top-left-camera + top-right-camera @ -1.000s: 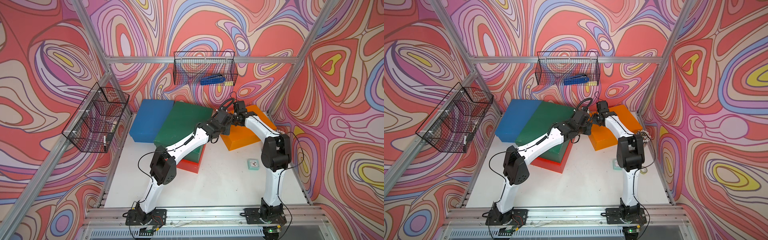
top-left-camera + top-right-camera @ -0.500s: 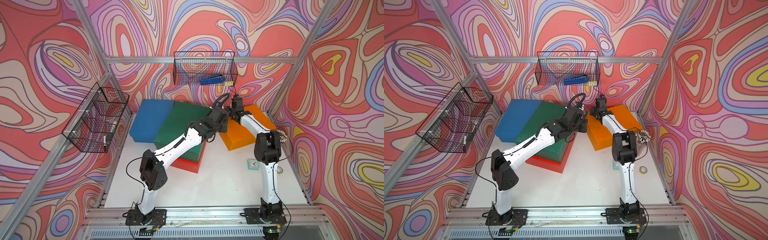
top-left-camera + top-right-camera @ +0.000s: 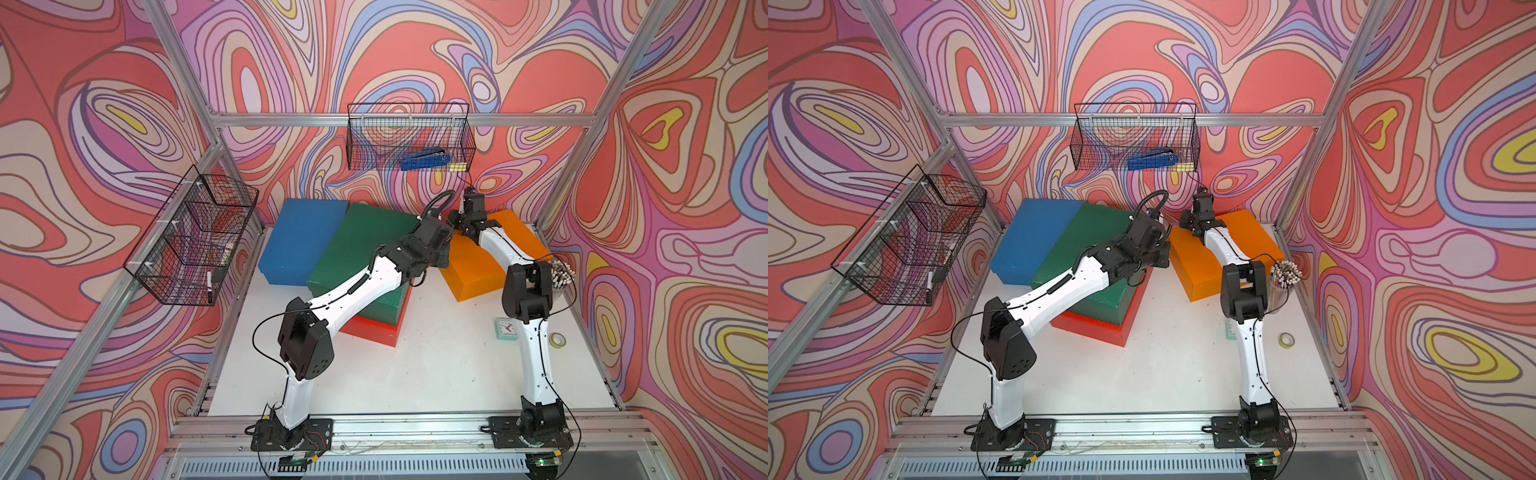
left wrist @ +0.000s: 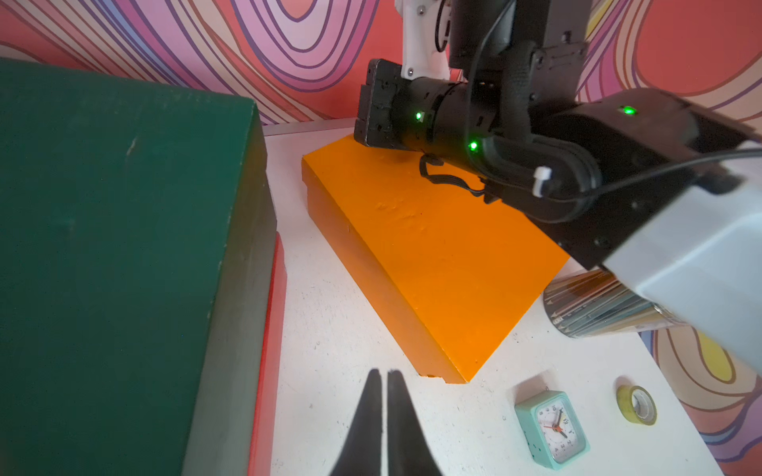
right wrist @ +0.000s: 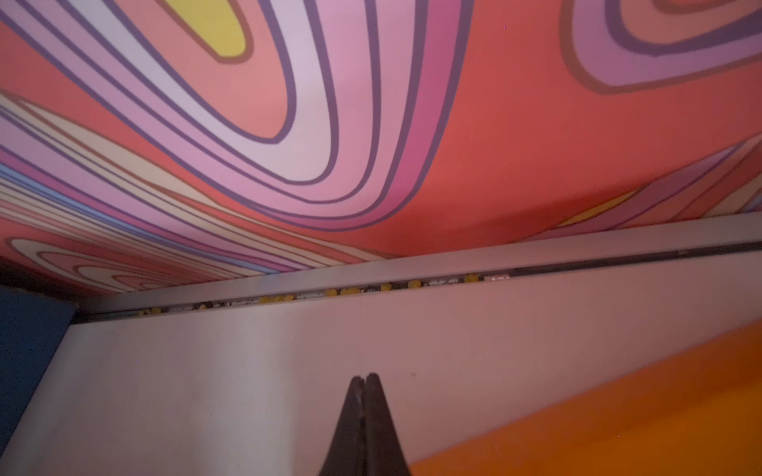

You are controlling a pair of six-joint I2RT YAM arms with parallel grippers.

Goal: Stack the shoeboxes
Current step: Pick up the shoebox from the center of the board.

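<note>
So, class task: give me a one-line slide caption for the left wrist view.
Green shoebox stacked on red shoebox; orange shoebox waits beside them.

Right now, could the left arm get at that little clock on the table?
Probably yes. The left tool hangs over bare table between the green box and orange box, with nothing between it and the clock.

Top views bright, even and sharp; the right wrist view is dim, its edges softly blurred.
</note>
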